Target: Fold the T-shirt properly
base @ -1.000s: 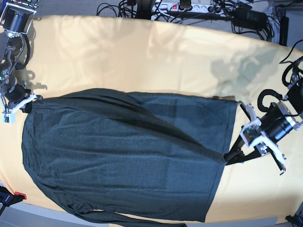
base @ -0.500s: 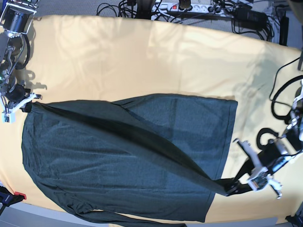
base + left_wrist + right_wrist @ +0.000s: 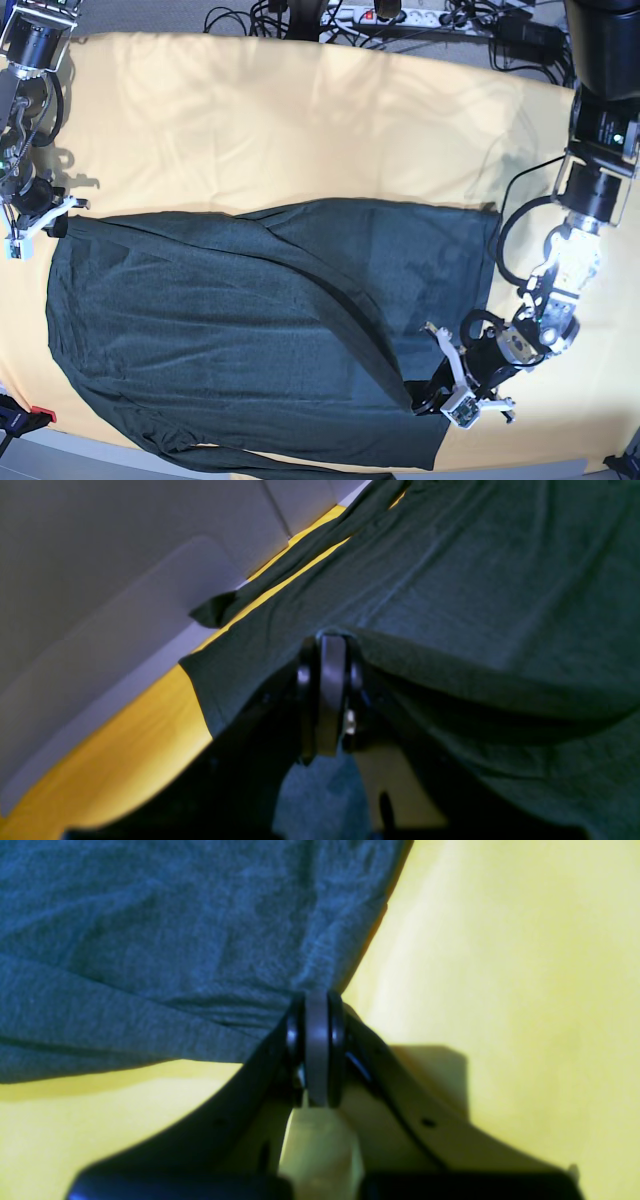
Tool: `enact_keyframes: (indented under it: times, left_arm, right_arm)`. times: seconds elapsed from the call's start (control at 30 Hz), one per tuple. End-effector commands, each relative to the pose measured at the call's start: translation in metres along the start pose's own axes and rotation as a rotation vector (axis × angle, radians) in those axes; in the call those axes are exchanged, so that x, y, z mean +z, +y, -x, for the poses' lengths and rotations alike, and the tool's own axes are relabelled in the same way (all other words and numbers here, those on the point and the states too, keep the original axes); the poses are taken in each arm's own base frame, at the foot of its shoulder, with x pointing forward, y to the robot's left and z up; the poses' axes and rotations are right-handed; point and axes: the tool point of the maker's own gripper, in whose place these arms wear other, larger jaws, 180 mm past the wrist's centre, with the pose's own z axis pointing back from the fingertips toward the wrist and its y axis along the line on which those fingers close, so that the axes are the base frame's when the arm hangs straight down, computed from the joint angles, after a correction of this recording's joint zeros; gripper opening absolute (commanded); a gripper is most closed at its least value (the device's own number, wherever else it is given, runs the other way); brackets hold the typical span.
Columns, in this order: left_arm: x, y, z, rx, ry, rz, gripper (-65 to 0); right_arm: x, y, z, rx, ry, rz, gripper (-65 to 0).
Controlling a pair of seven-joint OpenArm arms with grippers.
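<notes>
The shirt is a dark charcoal grey-green knit with a fine heathered texture and no print. I see it spread across the near half of the tabletop, which is covered by a pale yellow cloth. One sleeve trails along the near edge of the tabletop. A long diagonal fold runs from the shirt's far corner on the base view's left down toward the near hem on that view's right, where one layer is drawn over the body.

The left hand sits at the lower end of that fold, over the shirt's near hem region. In the left wrist view its fingers are clenched on a raised ridge of the fabric, and the cloth hangs slack from the grip.

The right hand is at the shirt's far corner on the base view's left. In the right wrist view its fingers are pinched shut on the shirt's edge, with creases gathering into the grip and bare yellow cloth beside it.

Cables lie beyond the far edge of the tabletop.
</notes>
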Motion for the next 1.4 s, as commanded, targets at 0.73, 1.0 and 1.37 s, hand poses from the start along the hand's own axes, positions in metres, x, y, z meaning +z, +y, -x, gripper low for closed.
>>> enact_keyframes:
  times: [0.73,1.0,1.37]
  left_arm:
    - [-0.003,0.053,-0.024,-0.010,-0.033,-0.203,-27.0]
    - [0.002,0.048,-0.012,-0.026,0.026,-0.146,-26.8]
    - [0.023,0.000,0.019,-0.007,0.176,0.182,-29.1]
  right_arm:
    - [0.006,-0.002,-0.027,0.054,-0.079,-0.033,-41.3]
    - [0.020,-0.008,-0.049,0.204,-0.101,-0.115,-25.2]
    - [0.027,-0.002,-0.051,0.464,-0.003,-0.210,-30.8]
